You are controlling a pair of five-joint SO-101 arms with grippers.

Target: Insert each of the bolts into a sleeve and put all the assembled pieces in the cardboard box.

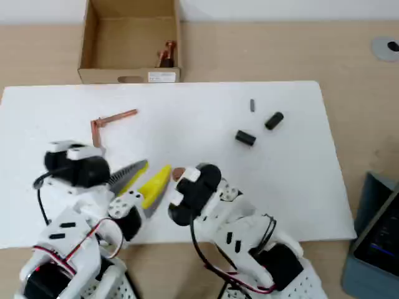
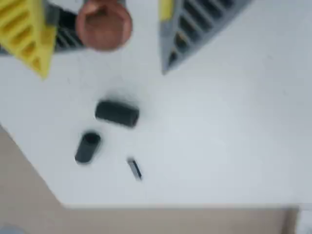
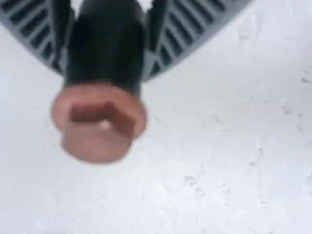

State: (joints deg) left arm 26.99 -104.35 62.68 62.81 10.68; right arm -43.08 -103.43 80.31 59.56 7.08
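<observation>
My right gripper (image 3: 105, 66) is shut on a black sleeve (image 3: 105, 44) with a copper bolt head (image 3: 99, 122) sticking out of its end, low over the white mat. In the high view that bolt head (image 1: 179, 173) shows just ahead of the right arm's black wrist (image 1: 194, 193). My left gripper (image 2: 103, 68) is open, one yellow finger (image 1: 154, 182) and one grey, right beside the held piece (image 2: 103, 23). Two loose black sleeves (image 1: 245, 137) (image 1: 274, 120) lie at the mat's right. Two bare copper bolts (image 1: 117, 118) (image 1: 95, 133) lie at its left.
The cardboard box (image 1: 87, 43) stands behind the mat with two assembled pieces (image 1: 167, 55) in its right corner. A small dark pin (image 1: 252, 105) lies near the sleeves. A grey device (image 1: 374, 243) sits off the mat's right edge.
</observation>
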